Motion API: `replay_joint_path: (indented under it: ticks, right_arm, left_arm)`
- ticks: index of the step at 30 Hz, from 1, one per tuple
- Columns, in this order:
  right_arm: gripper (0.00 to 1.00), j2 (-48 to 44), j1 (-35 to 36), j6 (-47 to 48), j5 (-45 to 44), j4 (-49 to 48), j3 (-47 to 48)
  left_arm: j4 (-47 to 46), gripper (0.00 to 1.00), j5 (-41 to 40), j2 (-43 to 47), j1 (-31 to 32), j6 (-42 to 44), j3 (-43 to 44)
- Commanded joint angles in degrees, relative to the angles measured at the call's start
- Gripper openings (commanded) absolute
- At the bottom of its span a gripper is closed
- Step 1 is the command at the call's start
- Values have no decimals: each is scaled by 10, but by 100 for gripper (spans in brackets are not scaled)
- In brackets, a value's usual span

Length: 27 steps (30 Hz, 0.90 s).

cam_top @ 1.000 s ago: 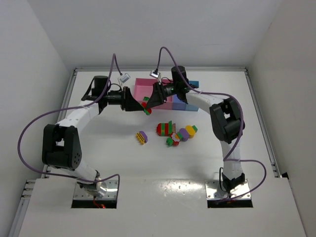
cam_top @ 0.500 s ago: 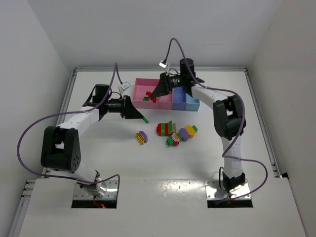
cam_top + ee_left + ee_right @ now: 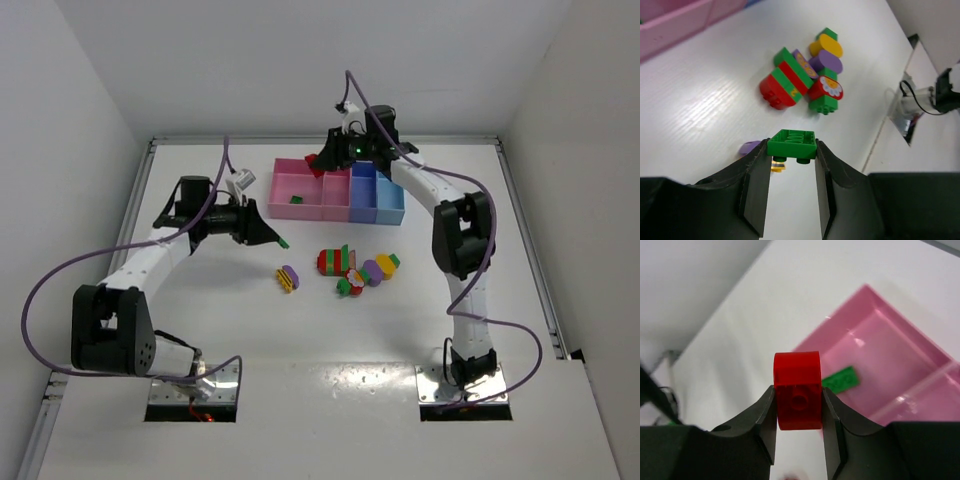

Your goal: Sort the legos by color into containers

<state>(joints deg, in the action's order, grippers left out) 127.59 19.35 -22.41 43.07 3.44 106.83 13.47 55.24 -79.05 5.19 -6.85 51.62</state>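
Right hand [image 3: 799, 396] pinches a red brick [image 3: 797, 372] by its flat sides, at the wide pink bin's [image 3: 885, 362] far edge. Left hand [image 3: 791, 156] pinches a green brick [image 3: 791, 143] over the tabletop [image 3: 700, 115]. Light, rigid, slick plastic, I'd say: side-wall grips suit it.

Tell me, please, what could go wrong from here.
1. The right gripper holds a red brick near the wide pink bin, where a green piece already lies: released there, colours would mix.
2. The left gripper pinches its green brick at the very tip; it might slip out.
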Motion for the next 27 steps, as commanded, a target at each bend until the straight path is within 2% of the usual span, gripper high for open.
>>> replay_joint_path:
  ticks: [1,5,14,18,19,21,22,23,27]
  right_arm:
    - [1,-24,-23,89,-127,61,-3]
    - [1,-30,-31,110,-108,89,-18]
    - [1,-13,-19,110,-156,94,-26]
    - [19,-8,-19,110,-156,94,-26]
    - [36,-8,-19,110,-156,94,-26]
    - [52,-8,-19,110,-156,94,-26]
    - [65,-8,-19,110,-174,94,-26]
    - [73,-8,-19,110,-174,94,-26]
    - [79,-33,-19,110,-190,94,-37]
  left_arm:
    - [-11,0,-63,23,-5,18,23]
    - [-22,0,-70,18,-5,6,29]
    - [-41,0,-91,0,-5,1,51]
    - [-41,0,-91,0,-5,-4,57]
    - [-46,0,-96,-6,-5,-4,57]
    - [-51,0,-109,-6,-5,-4,62]
    - [-57,0,-130,-13,0,-10,73]
    - [-63,0,-142,-19,0,-10,74]
    - [-91,4,-221,-51,22,-23,120]
